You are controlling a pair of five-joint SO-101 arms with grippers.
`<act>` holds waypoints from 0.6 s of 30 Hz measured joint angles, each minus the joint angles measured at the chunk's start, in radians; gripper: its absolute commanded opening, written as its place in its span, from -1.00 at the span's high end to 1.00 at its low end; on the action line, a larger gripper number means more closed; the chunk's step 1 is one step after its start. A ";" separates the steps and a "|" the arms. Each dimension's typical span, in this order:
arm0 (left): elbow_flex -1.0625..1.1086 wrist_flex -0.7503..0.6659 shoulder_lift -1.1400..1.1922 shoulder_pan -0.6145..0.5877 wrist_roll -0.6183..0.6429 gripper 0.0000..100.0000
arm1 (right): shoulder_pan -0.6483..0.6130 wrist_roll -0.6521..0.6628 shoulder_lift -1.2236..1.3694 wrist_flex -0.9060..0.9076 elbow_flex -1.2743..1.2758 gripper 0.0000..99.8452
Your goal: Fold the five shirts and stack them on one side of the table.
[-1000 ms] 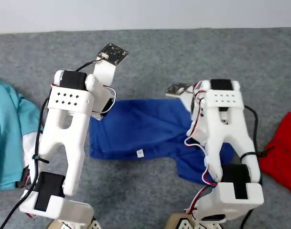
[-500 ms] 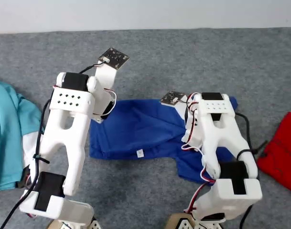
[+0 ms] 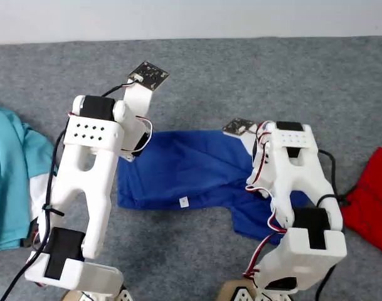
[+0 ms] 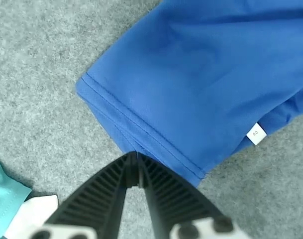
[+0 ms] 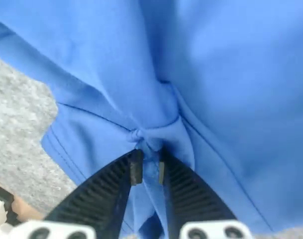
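Note:
A blue shirt [image 3: 191, 166] lies spread across the middle of the grey table, with a small white tag [image 3: 184, 201] near its front edge. My left gripper [image 4: 137, 158] is at the shirt's left hem [image 4: 141, 129], shut, with its tips meeting in the air above the folded edge. In the high view the left arm [image 3: 93, 144] stands over that left edge. My right gripper [image 5: 148, 167] is shut on a bunched pinch of blue shirt fabric [image 5: 156, 134] on the shirt's right side. The right arm [image 3: 291, 163] covers that part in the high view.
A teal shirt [image 3: 9, 175] and a white garment [image 3: 37, 194] lie at the table's left edge, and show near the left gripper as teal [image 4: 4, 199] and white [image 4: 34, 214]. A red shirt [image 3: 369, 200] lies at the right edge. Bare grey table [image 3: 241, 75] stretches behind.
The right arm swung left and a little back half a second ago, then returned to the right with the blue fabric in its grip. The left arm has kept still.

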 measured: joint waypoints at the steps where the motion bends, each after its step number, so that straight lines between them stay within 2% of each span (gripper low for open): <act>1: 0.000 0.000 0.000 0.000 0.000 0.99 | 0.000 0.000 0.000 0.023 -0.020 0.70; 9: 0.000 -0.015 0.000 0.000 0.000 0.99 | -0.003 0.000 0.005 0.091 -0.054 0.68; 18: 0.000 -0.018 0.000 0.000 0.000 0.99 | -0.026 0.000 0.144 0.025 -0.069 0.70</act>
